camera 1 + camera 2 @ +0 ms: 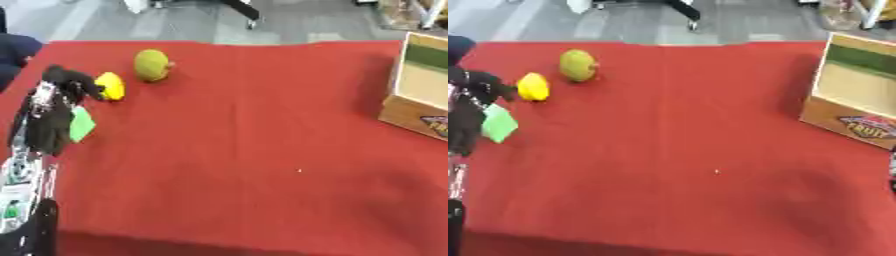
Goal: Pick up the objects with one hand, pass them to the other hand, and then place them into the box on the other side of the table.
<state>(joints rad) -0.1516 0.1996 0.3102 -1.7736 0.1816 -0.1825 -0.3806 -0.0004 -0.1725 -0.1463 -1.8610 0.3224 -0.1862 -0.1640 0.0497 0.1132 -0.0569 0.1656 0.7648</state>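
Note:
A yellow, lemon-like object (110, 86) lies near the table's far left. My left hand (72, 80) is raised above the table just to its left, not touching it; how the hand stands is blurred. Behind it to the right sits a round olive-green fruit (152, 65). A light-green piece (499, 123) lies beside my left forearm, nearer to me. The open cardboard box (859, 95) with a fruit label stands at the table's right edge. A dark sliver at the right border, apparently my right hand (892, 170), barely shows.
The red tablecloth (254, 150) covers the whole table. A dark blue shape (16, 52) sits beyond the far left corner. Grey floor and chair legs lie beyond the back edge.

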